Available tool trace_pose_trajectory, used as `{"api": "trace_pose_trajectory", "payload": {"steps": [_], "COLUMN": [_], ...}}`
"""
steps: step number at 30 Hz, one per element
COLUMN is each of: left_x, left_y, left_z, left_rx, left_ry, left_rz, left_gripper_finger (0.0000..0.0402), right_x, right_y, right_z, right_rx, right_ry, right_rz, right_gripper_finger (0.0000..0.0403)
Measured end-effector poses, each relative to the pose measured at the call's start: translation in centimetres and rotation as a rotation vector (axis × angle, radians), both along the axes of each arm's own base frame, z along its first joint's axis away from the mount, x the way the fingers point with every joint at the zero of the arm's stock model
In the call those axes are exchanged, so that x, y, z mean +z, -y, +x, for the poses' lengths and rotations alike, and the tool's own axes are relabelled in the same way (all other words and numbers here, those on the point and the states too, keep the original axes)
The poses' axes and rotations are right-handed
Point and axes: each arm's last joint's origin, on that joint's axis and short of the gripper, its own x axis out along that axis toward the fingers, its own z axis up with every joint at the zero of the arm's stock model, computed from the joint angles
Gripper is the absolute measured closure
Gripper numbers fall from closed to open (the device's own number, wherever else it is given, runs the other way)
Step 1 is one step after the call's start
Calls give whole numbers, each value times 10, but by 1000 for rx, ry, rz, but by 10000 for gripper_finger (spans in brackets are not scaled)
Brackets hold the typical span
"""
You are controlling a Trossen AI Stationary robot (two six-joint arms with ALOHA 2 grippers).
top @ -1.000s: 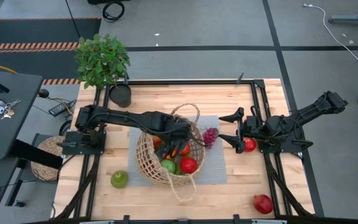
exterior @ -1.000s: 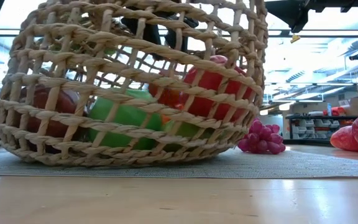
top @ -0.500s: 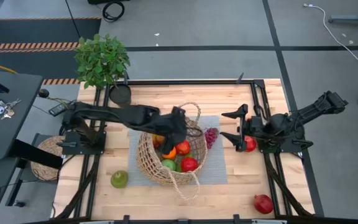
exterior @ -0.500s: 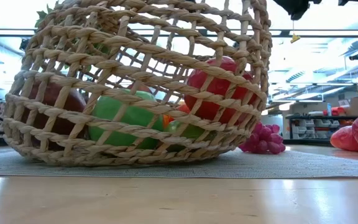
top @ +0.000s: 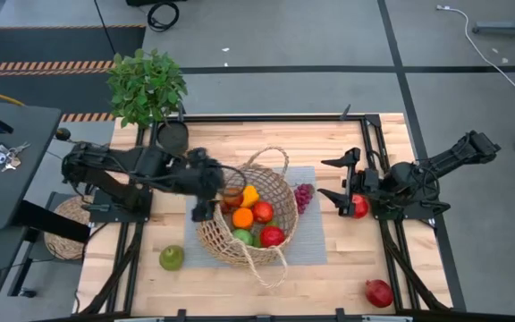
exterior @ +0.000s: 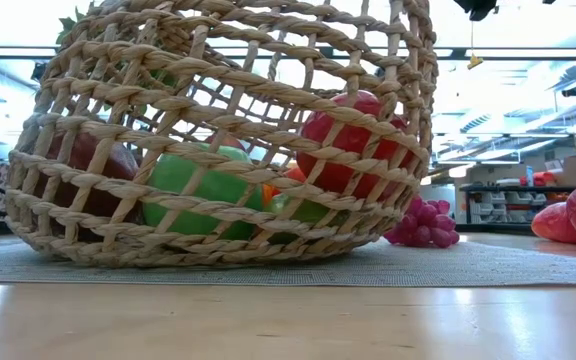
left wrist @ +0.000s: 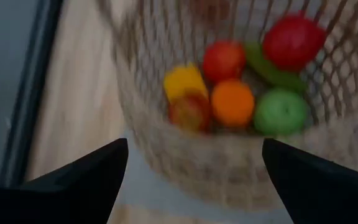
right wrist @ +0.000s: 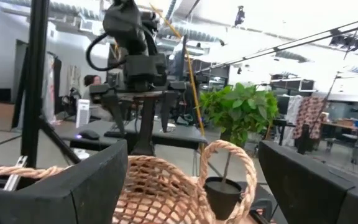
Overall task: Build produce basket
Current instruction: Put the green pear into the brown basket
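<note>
Pulled back left out of the basket (top: 244, 215), left gripper (top: 206, 190), fingers wide, empty, just beside the rim; basket mid-table, holding several produce pieces; outside: grapes (top: 303, 195), green apple (top: 171, 258), pomegranate (top: 378, 292), red fruit (top: 358, 207) under wide-open right gripper (top: 341, 181); plenty of bare table near.

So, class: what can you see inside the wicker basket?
Inside the basket lie an orange, a yellow pepper, red apples and green fruit. Anything beneath them is covered.
</note>
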Motion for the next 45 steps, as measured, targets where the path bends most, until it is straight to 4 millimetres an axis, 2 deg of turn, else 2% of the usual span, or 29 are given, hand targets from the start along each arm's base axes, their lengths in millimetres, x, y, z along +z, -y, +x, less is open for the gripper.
{"api": "trace_pose_trajectory", "payload": {"steps": [5, 12, 21, 29, 37, 45], "left_x": [-5, -15, -72, -113, -136, -170], "left_y": [16, 49, 87, 120, 135, 136], "left_z": [-18, -34, -57, -70, -96, -112], "left_rx": [155, 340, 474, 528, 568, 555], "left_ry": [-81, -68, -231, -197, -213, -183], "left_rz": [-73, -185, -194, -284, -243, -174], "left_gripper_finger": [24, 24, 24, 24, 24, 24], "right_x": [-1, 0, 0, 0, 1, 0], "right_y": [-1, -3, -5, -8, -8, -8], "right_z": [1, 0, 0, 0, -1, -1], "right_rx": [40, 119, 198, 309, 321, 329], "right_ry": [-7, 17, 21, 19, 38, 26], "right_rz": [11, 33, 58, 95, 96, 118], "right_gripper_finger": [39, 39, 39, 39, 39, 39]}}
